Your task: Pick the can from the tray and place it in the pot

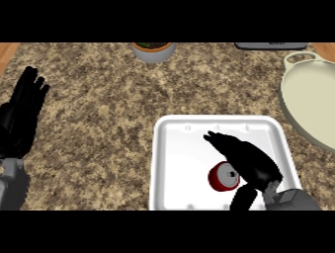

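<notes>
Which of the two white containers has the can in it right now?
The square white tray near the front edge holds the red can, under the right hand. The oval cream pot at the right has nothing visible inside.

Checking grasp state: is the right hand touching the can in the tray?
Cannot tell. In the head view the right hand overlaps the red can in the white tray and hides its right side, so neither contact nor gap shows.
</notes>
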`<state>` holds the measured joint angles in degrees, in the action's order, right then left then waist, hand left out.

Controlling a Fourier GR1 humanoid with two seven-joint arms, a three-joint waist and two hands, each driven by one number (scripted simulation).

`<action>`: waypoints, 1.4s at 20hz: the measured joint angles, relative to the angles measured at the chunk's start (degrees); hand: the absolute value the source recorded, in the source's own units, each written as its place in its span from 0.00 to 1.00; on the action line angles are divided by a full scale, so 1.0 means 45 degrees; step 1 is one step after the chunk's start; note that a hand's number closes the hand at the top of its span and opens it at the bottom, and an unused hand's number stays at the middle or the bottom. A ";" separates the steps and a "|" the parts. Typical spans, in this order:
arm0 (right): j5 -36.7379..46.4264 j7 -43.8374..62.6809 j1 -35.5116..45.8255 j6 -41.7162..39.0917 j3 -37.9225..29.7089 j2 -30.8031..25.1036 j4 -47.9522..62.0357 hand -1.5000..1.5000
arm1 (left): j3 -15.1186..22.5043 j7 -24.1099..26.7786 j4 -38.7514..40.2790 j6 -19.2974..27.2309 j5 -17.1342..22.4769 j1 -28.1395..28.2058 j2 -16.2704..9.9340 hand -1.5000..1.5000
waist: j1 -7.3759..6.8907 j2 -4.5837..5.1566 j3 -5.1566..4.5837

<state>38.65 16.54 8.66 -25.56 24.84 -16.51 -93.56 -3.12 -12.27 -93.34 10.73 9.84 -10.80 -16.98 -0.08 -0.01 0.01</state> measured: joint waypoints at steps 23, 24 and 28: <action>0.3067 -0.3241 -0.0933 0.0709 0.0048 0.0503 0.0493 1.00 | -0.0553 -0.0091 -0.0138 -0.0471 -0.1055 -0.0038 0.0952 0.50 | 0.0040 -0.0030 -0.0013; 0.3129 -0.3135 -0.1278 0.0636 0.0079 0.0405 0.0048 1.00 | -0.0656 -0.0051 -0.0191 -0.0604 -0.0959 0.0092 0.0914 0.50 | 0.0045 -0.0028 -0.0011; 0.3528 -0.2687 -0.2931 0.0920 0.0511 0.0241 -0.1611 1.00 | -0.0666 -0.0118 -0.0289 -0.0625 -0.1051 0.0098 0.0997 0.50 | 0.0084 -0.0025 -0.0006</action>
<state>54.53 4.45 -4.52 -21.42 27.14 -15.42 -100.82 -6.12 -12.80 -94.64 7.91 5.11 -10.36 -12.50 0.30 -0.12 -0.02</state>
